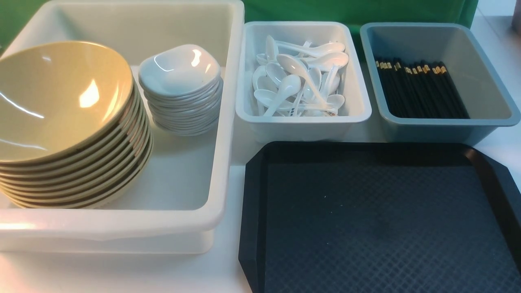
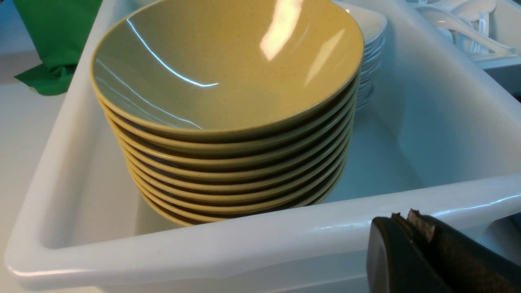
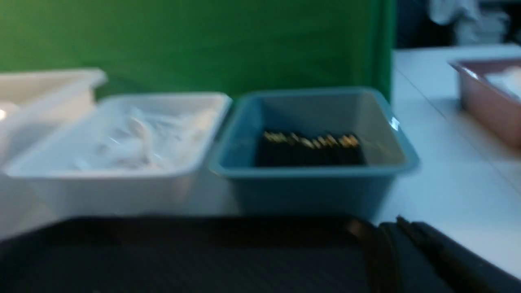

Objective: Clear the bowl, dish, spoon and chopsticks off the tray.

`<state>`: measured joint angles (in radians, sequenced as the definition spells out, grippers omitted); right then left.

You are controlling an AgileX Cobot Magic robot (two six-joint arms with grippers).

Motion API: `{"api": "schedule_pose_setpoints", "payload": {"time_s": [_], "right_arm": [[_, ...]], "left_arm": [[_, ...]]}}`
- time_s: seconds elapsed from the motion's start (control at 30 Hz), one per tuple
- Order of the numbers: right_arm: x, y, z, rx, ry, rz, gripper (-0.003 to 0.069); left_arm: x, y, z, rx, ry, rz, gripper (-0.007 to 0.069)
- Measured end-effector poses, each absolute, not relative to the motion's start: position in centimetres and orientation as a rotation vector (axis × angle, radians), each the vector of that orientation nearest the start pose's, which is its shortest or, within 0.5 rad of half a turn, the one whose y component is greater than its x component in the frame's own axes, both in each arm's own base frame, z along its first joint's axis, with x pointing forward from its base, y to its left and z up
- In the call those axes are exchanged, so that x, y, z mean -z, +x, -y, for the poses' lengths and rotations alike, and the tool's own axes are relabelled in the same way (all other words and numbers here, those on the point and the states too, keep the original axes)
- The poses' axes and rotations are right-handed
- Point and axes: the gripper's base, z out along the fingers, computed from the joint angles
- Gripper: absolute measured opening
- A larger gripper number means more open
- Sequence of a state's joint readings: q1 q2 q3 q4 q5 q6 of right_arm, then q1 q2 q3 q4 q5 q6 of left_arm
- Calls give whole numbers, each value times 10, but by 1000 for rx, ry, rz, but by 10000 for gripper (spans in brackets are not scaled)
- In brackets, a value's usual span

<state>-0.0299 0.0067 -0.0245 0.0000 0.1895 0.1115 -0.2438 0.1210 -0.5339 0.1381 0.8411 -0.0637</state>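
The black tray point(image 1: 378, 219) lies at the front right with nothing on its diamond floor. A stack of khaki-yellow bowls point(image 1: 61, 101) and a stack of small white dishes point(image 1: 181, 73) stand in the large white bin point(image 1: 195, 228). White spoons point(image 1: 297, 81) fill the small white bin point(image 1: 305, 122). Black chopsticks point(image 1: 419, 89) lie in the grey-blue bin point(image 1: 500, 118). My left gripper point(image 2: 403, 215) is shut and empty just outside the large bin's near rim point(image 2: 244, 240), by the bowl stack point(image 2: 228, 81). My right gripper point(image 3: 397, 221) is shut and empty over the tray's corner point(image 3: 203, 252). Neither gripper shows in the front view.
A green cloth point(image 1: 358, 10) hangs behind the bins. The right wrist view is blurred; it shows the spoon bin point(image 3: 118, 138), the chopstick bin point(image 3: 313, 150) and a brownish bin point(image 3: 488, 97) on the table far to the right.
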Motion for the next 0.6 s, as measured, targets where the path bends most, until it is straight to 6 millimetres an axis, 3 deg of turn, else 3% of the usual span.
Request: {"api": "schedule_pose_setpoints", "payload": {"time_s": [0.17,0.6], "right_arm": [[-183,55,4,-33,150,-1727,31],[-175,54,5,-27,167,-1811,31]], "left_arm": [[-305,21,-4,48,190,-1897,-11],[-305,21,-4,50,190,-1897,-11]]}}
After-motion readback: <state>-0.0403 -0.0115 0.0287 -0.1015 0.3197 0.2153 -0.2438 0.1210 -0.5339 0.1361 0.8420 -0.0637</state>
